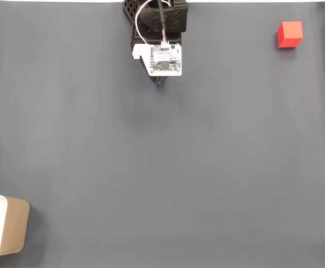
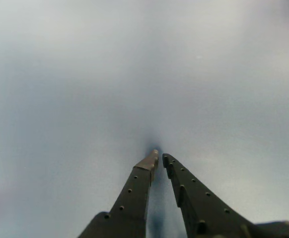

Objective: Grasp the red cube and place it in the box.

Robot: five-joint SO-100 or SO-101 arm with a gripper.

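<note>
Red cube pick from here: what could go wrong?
1. The red cube sits near the mat's top right edge in the fixed view; a poor approach might nudge it off.
2. The pincer looks nearly closed, so it must open first.
3. The box is partly out of frame, hampering placement checks.

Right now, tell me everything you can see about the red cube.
The red cube is a small, bright red block with plain, smooth matte faces. In the fixed view it sits near the upper right corner of the dark grey mat, resting flat, its top face lighter than the shaded side below. Nothing touches it but the mat. It lies well to the right of the gripper and far from the box, at the lower left edge.
</note>
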